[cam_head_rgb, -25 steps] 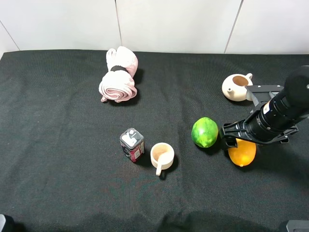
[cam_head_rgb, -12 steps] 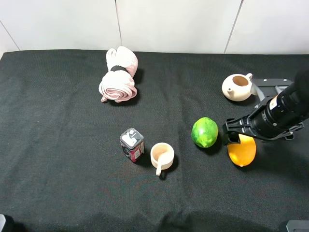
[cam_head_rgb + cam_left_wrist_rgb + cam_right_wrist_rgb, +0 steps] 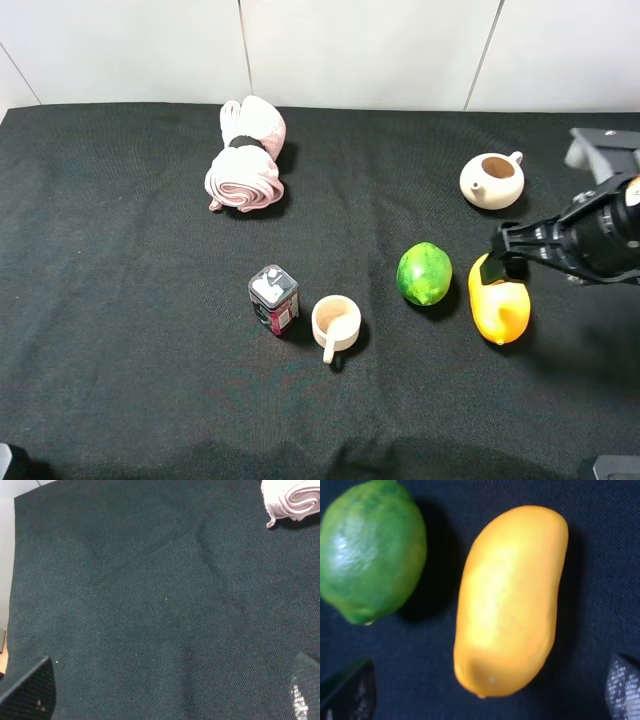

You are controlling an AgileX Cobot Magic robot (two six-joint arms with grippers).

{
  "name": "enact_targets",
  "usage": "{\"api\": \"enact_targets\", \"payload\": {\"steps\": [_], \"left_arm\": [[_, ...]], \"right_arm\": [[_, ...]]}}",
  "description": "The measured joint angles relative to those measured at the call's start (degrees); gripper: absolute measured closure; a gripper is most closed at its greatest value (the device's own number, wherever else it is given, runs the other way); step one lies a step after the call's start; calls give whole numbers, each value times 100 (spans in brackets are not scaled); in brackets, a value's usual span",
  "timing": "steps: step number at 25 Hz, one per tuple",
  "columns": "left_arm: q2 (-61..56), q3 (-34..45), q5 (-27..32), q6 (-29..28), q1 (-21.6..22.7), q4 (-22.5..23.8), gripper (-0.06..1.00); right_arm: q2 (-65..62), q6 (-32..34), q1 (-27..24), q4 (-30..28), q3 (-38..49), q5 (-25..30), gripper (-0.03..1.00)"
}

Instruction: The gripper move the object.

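The orange-yellow mango (image 3: 500, 303) lies on the black cloth, just right of the round green fruit (image 3: 424, 273) and apart from it. My right gripper (image 3: 508, 262) hovers over the mango's far end, open and holding nothing. In the right wrist view the mango (image 3: 510, 600) lies free beside the green fruit (image 3: 370, 550), with the two fingertips (image 3: 347, 690) wide apart on either side of the gripper (image 3: 485, 705). My left gripper (image 3: 165, 690) is open over bare cloth and does not show in the exterior view.
A cream teapot (image 3: 492, 180) stands behind the mango. A small cream cup (image 3: 335, 322) and a dark tin (image 3: 273, 297) sit left of the green fruit. A rolled pink towel (image 3: 246, 155) lies at the back left, and it also shows in the left wrist view (image 3: 295, 497).
My right arm has drawn back to the right and away from the mango, uncovering most of it. The mango stays on the cloth beside the green fruit.
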Motion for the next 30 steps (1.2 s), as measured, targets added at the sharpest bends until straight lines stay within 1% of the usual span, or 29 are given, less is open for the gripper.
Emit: {"api": "enact_targets", "payload": {"steps": [3, 8, 13, 19, 20, 24, 30], "left_arm": [[0, 0, 0, 0, 0, 0, -5], [0, 0, 0, 0, 0, 0, -5], [0, 0, 0, 0, 0, 0, -5], [0, 0, 0, 0, 0, 0, -5], [0, 0, 0, 0, 0, 0, -5], [0, 0, 0, 0, 0, 0, -5], [0, 0, 0, 0, 0, 0, -5]], "right_arm": [[-503, 6, 0, 21, -141, 418, 27], [-1178, 61, 0, -47, -650, 1301, 27], [-1544, 84, 0, -108, -1138, 2115, 27], [-1900, -7, 0, -176, -1685, 2949, 27], [-1948, -6, 0, -201, -1778, 3053, 27], [-2257, -12, 0, -232, -1986, 3102, 27], [-2911, -20, 0, -196, -2002, 3152, 27]]}}
